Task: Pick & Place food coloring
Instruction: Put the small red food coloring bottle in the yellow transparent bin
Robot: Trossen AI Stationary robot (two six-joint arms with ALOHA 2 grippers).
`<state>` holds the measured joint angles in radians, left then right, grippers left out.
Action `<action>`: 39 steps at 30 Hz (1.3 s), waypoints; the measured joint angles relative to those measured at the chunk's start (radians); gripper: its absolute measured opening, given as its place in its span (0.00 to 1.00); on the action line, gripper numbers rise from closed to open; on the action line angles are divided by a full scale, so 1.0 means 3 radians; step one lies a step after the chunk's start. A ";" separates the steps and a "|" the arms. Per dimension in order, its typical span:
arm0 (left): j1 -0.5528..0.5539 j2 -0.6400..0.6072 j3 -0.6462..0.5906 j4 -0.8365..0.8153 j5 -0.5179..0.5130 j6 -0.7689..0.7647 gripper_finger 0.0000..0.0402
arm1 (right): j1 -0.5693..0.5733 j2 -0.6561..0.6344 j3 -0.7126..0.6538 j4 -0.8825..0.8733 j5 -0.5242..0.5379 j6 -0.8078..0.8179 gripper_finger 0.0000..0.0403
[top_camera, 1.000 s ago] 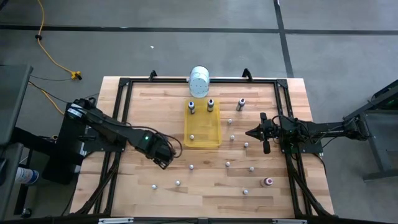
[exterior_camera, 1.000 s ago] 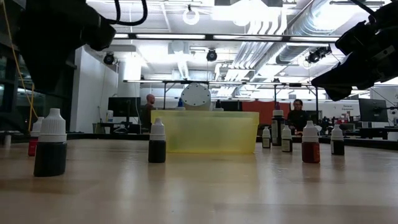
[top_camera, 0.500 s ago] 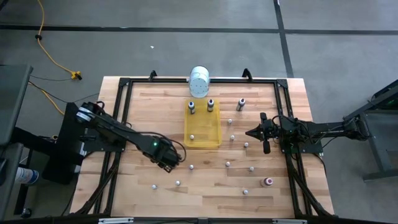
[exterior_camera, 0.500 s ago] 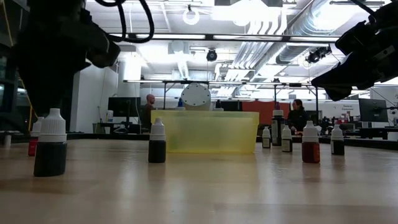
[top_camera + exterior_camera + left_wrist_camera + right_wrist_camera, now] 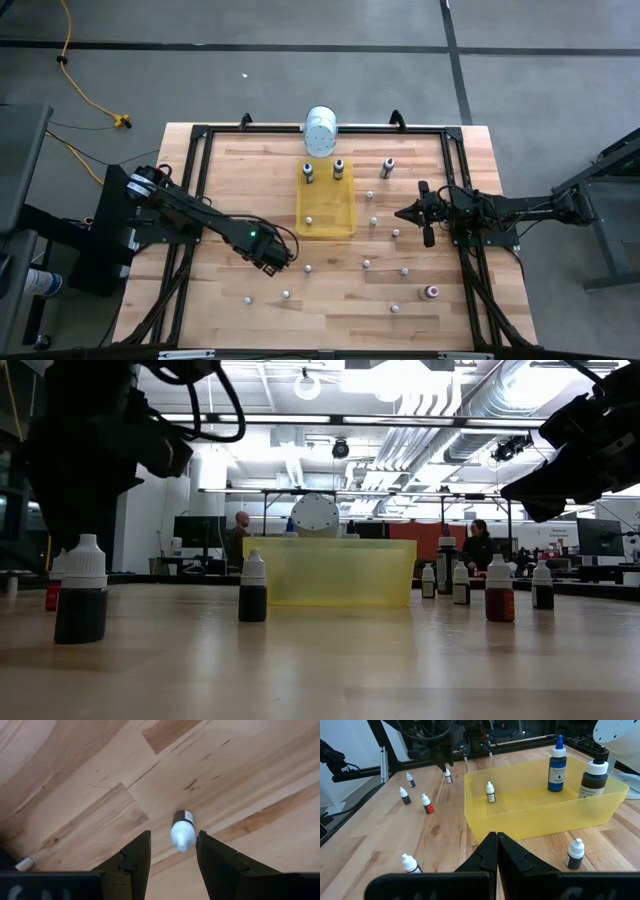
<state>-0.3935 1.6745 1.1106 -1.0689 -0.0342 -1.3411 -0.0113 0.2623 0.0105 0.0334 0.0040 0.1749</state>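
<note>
Bottle [image 5: 182, 830] of food coloring upright on tabletop [image 5: 330, 290] beside yellow tray [image 5: 326, 224], between parted left pincer [image 5: 172, 857] fingers, ungripped; likely light, hard, tippy, best pinched at body below cap; right pincer [image 5: 496, 851] closed, empty.

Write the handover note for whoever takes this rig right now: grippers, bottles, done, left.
Left gripper: open, above a small white-capped bottle standing on the table; not gripped yet.
Right gripper: shut, empty, waiting at the table's right side.
Done: yellow tray holds two taller bottles and one tiny one.
Left: many small bottles scattered on the table; all stand upright.
</note>
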 joint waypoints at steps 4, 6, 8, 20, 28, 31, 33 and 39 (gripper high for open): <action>0.0000 0.0000 -0.0136 0.0184 0.0119 0.0003 0.37 | 0.0000 0.0000 0.0000 0.0000 0.0000 0.0000 0.00; 0.0000 0.0000 -0.0173 0.0256 0.0167 0.0010 0.37 | 0.0000 0.0000 0.0000 0.0000 0.0000 0.0000 0.00; 0.0000 0.0000 -0.0178 0.0295 0.0173 0.0036 0.37 | 0.0000 0.0000 0.0000 0.0000 0.0000 0.0000 0.00; 0.0003 0.0000 -0.0179 0.0328 0.0171 0.0179 0.37 | 0.0000 0.0000 0.0000 0.0000 0.0000 0.0000 0.00; 0.0003 0.0000 -0.0179 0.0325 0.0145 0.0214 0.29 | 0.0000 0.0000 0.0000 0.0000 0.0000 0.0000 0.00; 0.0003 0.0000 -0.0179 0.0326 0.0144 0.0215 0.23 | 0.0000 0.0000 0.0000 0.0000 0.0000 0.0000 0.00; 0.0003 0.0000 -0.0179 0.0326 0.0144 0.0215 0.19 | 0.0000 0.0001 0.0000 0.0000 0.0000 0.0000 0.00; 0.0003 -0.0003 -0.0179 0.0335 0.0144 0.0266 0.13 | 0.0000 0.0000 0.0000 0.0000 0.0000 0.0000 0.00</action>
<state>-0.3927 1.6737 1.0569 -0.9684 0.0090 -1.2612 -0.0113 0.2623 0.0105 0.0334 0.0040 0.1749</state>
